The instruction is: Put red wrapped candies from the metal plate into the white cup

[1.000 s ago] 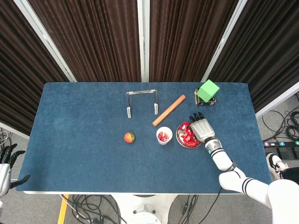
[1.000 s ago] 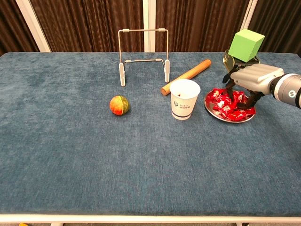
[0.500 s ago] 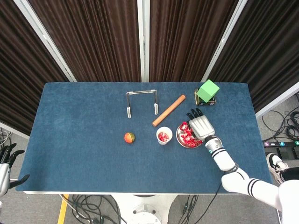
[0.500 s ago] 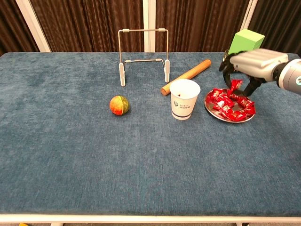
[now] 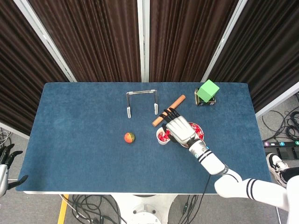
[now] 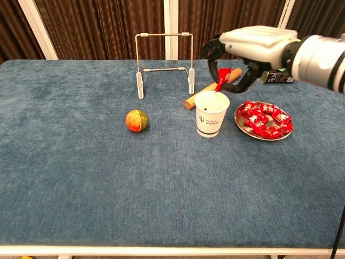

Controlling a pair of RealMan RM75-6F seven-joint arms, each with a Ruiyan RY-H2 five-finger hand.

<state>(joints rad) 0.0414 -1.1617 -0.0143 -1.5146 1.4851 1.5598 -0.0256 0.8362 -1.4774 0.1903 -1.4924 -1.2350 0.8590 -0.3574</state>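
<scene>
Left hand (image 5: 5,161): low at the near left table corner, off the cloth, fingers apart, holding nothing.

Small red-green ball (image 6: 137,120) sits on the blue table (image 6: 81,178), left of the white cup (image 6: 211,113). The cup is upright with red candies inside it, as the head view shows. Metal plate (image 6: 241,124) is just right of the cup, heaped with red wrapped candies (image 6: 267,120).

Right hand (image 6: 245,51): arm reaches in from the right, palm down, poised above the cup. Fingers curled downward, pinching one red candy (image 6: 221,78) that hangs over the cup's rim, not touching it.

Behind the cup: wooden rod (image 6: 213,87) lying on a slant, then the wire frame (image 6: 164,65) standing upright. Green cube (image 5: 207,90) at the far right.
</scene>
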